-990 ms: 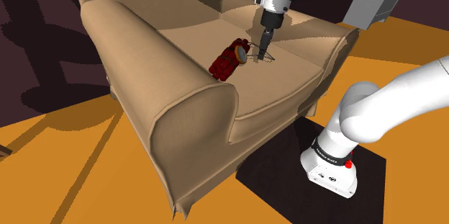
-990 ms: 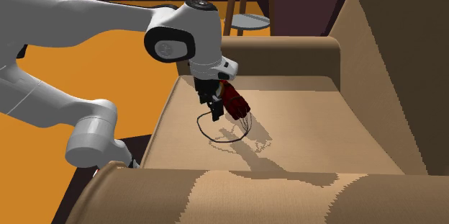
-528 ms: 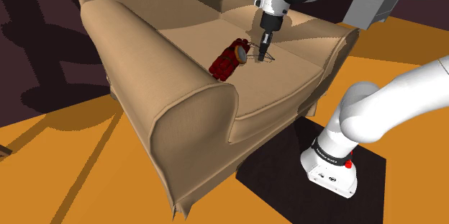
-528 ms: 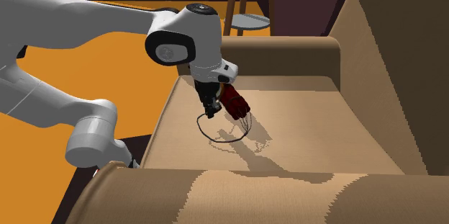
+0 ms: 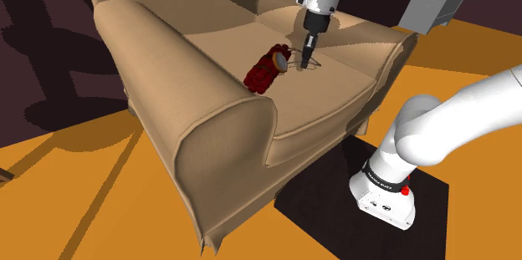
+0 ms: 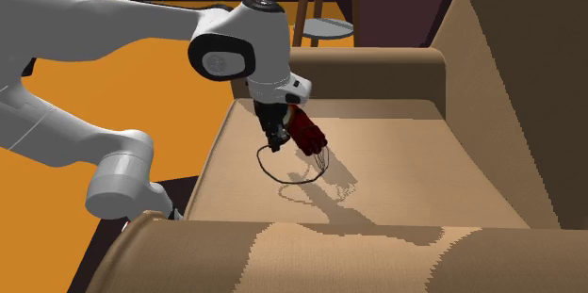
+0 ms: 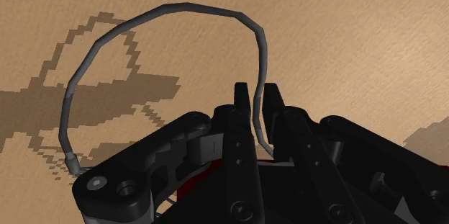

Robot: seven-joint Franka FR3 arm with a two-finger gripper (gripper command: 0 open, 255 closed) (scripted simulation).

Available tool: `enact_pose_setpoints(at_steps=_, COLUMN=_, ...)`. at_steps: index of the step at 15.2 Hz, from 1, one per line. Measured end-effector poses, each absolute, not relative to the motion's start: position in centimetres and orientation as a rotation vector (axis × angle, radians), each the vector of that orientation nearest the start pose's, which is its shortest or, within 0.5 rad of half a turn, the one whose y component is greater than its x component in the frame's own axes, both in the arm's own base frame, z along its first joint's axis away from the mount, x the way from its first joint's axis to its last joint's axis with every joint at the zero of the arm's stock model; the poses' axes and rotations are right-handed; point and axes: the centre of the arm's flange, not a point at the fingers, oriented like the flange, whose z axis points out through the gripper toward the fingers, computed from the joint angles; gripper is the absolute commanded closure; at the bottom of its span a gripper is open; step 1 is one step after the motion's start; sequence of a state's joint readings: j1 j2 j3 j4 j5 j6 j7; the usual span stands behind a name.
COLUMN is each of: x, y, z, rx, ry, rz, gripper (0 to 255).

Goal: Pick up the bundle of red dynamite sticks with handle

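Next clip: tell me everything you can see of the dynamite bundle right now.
The bundle is a cluster of dark red sticks lying on its side on the tan sofa seat cushion. A thin grey wire handle loops out from one end, over the cushion. The black gripper clasps that wire between its fingers; it touches the handle, not the sticks.

A tan sofa [image 5: 209, 99] stands on an orange floor [image 5: 75, 208]. A dark red dynamite bundle [image 5: 266, 70] lies on the seat, well away from the sofa's tall rolled edge. The black gripper [image 5: 306, 56] points down just beside the bundle's end, at its thin wire handle [image 5: 311, 67]. The white arm [image 5: 435, 124] rises from a black stand [image 5: 314, 204].
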State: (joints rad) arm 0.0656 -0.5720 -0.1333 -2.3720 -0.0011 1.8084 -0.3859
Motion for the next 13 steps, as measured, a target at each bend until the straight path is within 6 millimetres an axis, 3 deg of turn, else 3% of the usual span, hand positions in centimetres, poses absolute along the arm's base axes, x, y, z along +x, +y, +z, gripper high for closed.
enact_pose_setpoints(at_steps=13, x=38.0, y=-3.2, z=59.3, rx=-3.029, ry=-0.519, rz=-0.028, gripper=255)
